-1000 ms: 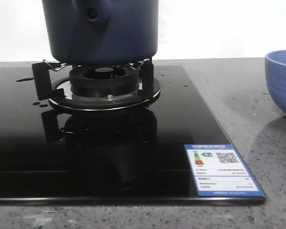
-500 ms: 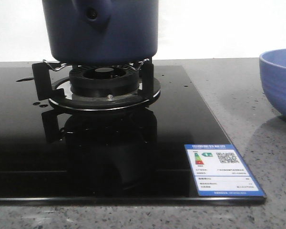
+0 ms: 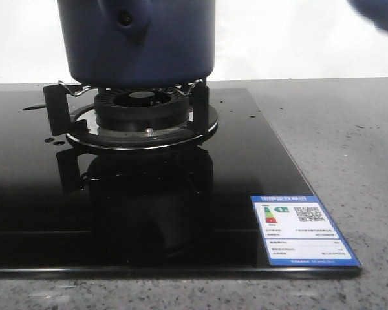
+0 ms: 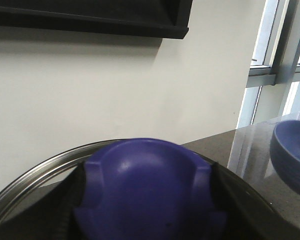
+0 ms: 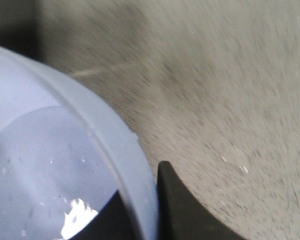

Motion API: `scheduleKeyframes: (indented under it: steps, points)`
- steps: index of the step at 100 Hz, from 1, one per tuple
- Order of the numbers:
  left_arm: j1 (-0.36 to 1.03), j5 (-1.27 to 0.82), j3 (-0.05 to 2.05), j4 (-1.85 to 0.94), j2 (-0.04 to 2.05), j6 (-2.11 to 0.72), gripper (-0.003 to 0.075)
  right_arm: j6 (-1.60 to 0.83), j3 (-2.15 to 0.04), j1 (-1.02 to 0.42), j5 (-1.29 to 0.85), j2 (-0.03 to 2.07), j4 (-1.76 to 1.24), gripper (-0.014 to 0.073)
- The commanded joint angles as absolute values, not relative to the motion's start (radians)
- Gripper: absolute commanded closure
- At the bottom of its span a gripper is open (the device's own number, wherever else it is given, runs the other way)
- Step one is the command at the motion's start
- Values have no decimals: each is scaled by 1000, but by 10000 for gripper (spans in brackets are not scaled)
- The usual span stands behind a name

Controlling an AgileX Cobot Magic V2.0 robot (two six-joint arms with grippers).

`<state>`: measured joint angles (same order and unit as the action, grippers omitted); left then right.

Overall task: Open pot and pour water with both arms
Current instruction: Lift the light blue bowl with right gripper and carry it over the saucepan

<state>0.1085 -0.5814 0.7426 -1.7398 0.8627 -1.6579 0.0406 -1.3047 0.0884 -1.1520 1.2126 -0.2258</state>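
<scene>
Sitting on the black burner grate (image 3: 58, 106) of the glossy black glass hob (image 3: 136, 213), our large dark navy-blue cylindrical pot (image 3: 137, 40) stands upright. Our left end effector is clenched on the rounded blue lid knob (image 4: 147, 195) — our right end effector grasps the light blue bowl (image 5: 65, 165) by its rim, above the speckled grey tabletop (image 3: 336, 142).

Pot on burner, hob on counter.
The pot (image 3: 137, 40) sits on the burner support (image 3: 141, 110) at the hob's (image 3: 116, 206) rear left; a label (image 3: 302, 231) lies at its front right corner.
</scene>
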Motion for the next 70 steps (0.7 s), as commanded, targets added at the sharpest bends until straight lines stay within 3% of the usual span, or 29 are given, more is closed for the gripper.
scheduleKeyframes:
  steps: [1,33,70]
  points:
    - [111,-583,784,-1816,848,-1659,437,28,-1437,52,-1156,1222,-246,662]
    - [111,-543,833,-1825,848,-1659,437,28,-1828,-153,-1275,1440,-246,650]
    - [111,-544,835,-1830,848,-1659,437,28,-2166,-326,-1226,1670,-173,650]
